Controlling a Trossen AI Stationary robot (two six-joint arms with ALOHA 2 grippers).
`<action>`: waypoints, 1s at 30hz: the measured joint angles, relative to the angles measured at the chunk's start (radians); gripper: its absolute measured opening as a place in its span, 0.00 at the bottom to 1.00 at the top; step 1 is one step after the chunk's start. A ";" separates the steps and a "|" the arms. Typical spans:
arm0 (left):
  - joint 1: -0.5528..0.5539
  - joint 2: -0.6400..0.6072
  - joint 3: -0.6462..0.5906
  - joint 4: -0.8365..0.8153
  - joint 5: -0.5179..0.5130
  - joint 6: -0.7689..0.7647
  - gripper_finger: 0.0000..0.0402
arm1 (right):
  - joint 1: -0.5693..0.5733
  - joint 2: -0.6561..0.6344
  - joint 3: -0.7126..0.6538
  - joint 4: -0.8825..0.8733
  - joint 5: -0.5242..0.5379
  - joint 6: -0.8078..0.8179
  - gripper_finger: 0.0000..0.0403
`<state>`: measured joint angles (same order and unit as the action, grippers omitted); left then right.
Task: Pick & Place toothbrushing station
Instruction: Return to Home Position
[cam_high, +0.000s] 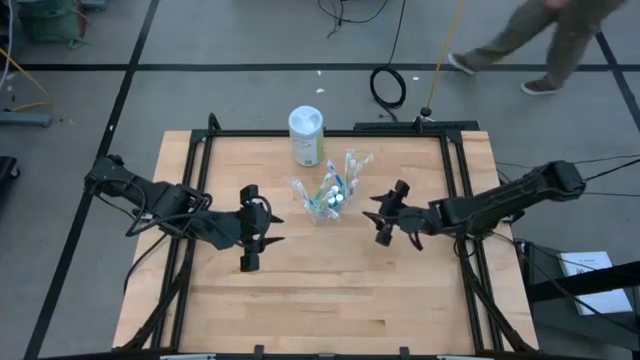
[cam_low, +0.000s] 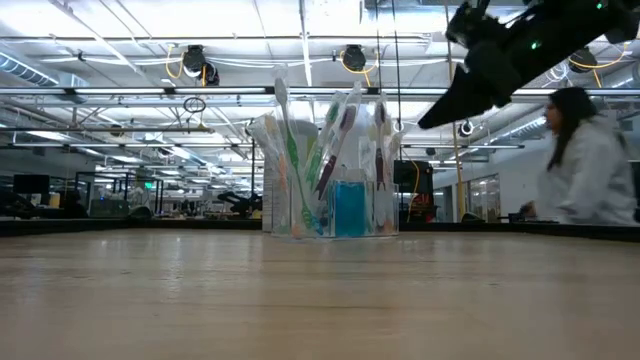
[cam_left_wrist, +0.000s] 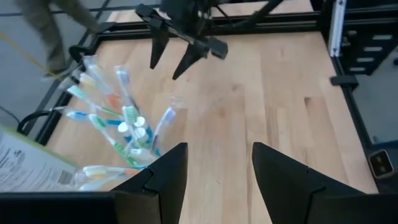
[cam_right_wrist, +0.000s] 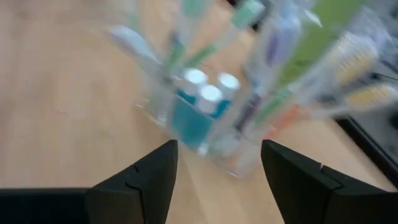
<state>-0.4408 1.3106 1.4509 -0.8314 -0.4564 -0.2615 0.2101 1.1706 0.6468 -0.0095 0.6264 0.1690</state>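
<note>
The table (cam_high: 330, 300) is bare wood inside a black frame. The whole near half is clear, from the left edge to the right. Both arms reach in over the side edges and stop short of the middle.

The left gripper (cam_high: 268, 230) hangs over the wood left of centre, well in from the left edge. Its claw is wide apart and holds nothing; the left wrist view shows only bare boards between the fingers (cam_left_wrist: 165, 177). The right gripper (cam_high: 372, 212) hangs right of centre, facing the left one. Its claw is also spread wide and empty. In the low view it sits well above the tabletop.

A white canister (cam_high: 306, 135) stands close to the far edge, a little left of its midpoint. The clear cup (cam_high: 330, 197) stands upright just in front of it, toward the table's middle. It sits between the two grippers and nearer the right one, touching neither. An open strip of wood lies on each side of it.

The toothbrushes (cam_low: 300, 150) stand in the cup and fan out past its rim. Three teal tubes (cam_right_wrist: 208, 93) with white caps sit upright among them.
</note>
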 joint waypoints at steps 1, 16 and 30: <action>0.002 0.000 0.000 0.001 0.010 0.008 0.46 | 0.004 -0.017 0.000 0.001 -0.026 -0.012 0.55; 0.002 0.000 0.000 0.015 0.014 0.084 0.46 | 0.008 -0.066 0.000 0.087 -0.108 -0.155 0.55; 0.010 -0.120 -0.001 -0.010 0.045 0.084 0.46 | 0.008 -0.371 0.000 0.066 -0.397 -0.237 0.55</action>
<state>-0.4313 1.1901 1.4498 -0.8411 -0.4110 -0.1774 0.2180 0.7992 0.6468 0.0564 0.2292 -0.0682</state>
